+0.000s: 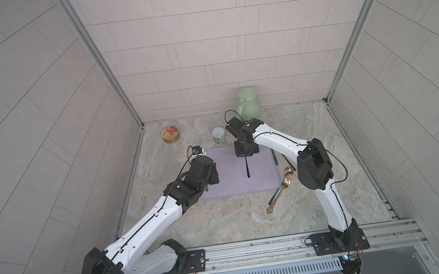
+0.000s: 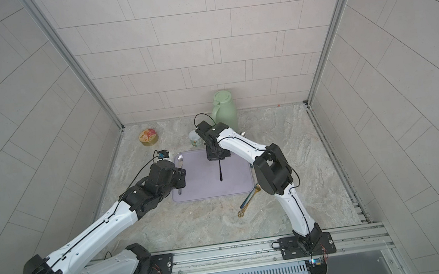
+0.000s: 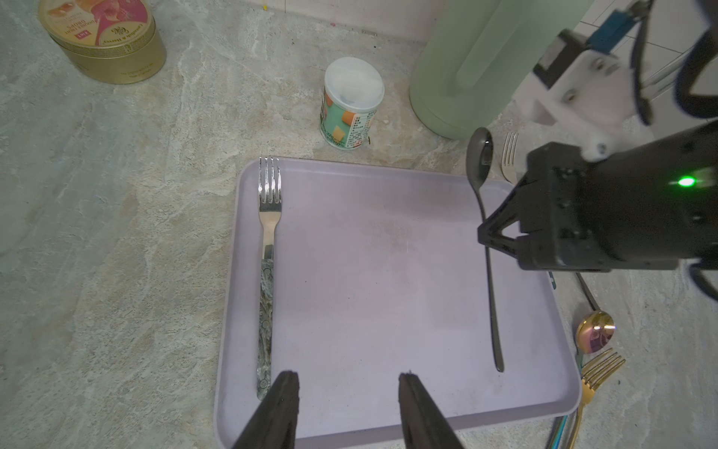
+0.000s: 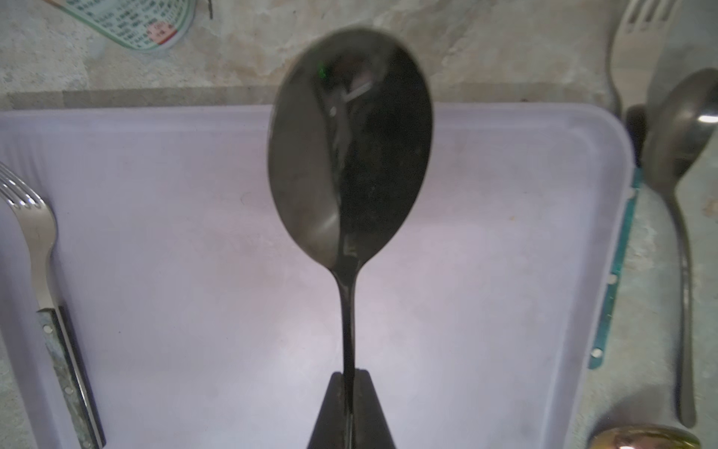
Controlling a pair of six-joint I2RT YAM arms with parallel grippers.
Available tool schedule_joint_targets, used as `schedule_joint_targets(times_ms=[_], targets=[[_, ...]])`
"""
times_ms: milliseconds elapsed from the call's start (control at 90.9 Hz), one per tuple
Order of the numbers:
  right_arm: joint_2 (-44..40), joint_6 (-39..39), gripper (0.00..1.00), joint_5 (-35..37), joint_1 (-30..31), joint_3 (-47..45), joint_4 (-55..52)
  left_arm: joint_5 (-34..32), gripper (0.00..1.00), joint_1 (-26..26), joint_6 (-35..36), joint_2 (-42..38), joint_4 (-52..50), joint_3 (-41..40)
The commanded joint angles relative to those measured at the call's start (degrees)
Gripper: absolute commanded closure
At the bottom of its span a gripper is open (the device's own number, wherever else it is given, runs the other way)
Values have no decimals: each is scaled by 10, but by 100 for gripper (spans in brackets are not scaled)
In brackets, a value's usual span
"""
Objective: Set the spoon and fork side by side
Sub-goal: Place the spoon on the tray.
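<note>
1. Left pincer [image 3: 348, 377] is hanging released, jaws apart, nothing between them, over the near left part of the tray [image 3: 369, 252].
2. Fork [image 3: 268, 272] is lying flat on the tray, handle end just beside and below this pincer and tines pointing away from it. Its long axis is running near-to-far along the tray's left edge. The left arm is the nearer one to it.
3. Bare tray is separating fork and spoon, so the two are lying well apart.
4. Right pincer [image 4: 349, 379] is clenching the spoon [image 4: 349, 147] by the handle, near the bowl end. The bowl is sticking out ahead of the fingertips and the rest of the handle is trailing back toward the robot.
5. Key relation: the fork is lying to this pincer's left, across the bare tray. The spoon's long axis is running roughly parallel to the fork's, so I'm judging the coming move as a leftward carry and a set-down with little turning.
6. Hard to tell:
   - whether the spoon's handle tip is touching the tray;
   - in both top views the bowl is hiding under the right pincer;
   - the left arm is covering most or all of the fork.
7. Spare cutlery [image 3: 594, 336] is lying off the tray, right of the right pincer, partly cut off.
</note>
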Motion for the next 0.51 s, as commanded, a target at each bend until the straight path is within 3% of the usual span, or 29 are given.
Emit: schedule_joint_targets(times_ms=[0,495], targets=[[36,12,95,-21,17,49,-19,-3,56,3,-2,-4,8,-7],[145,53,92,-81,56,127,26,-5,56,3,0,8,13,-5]])
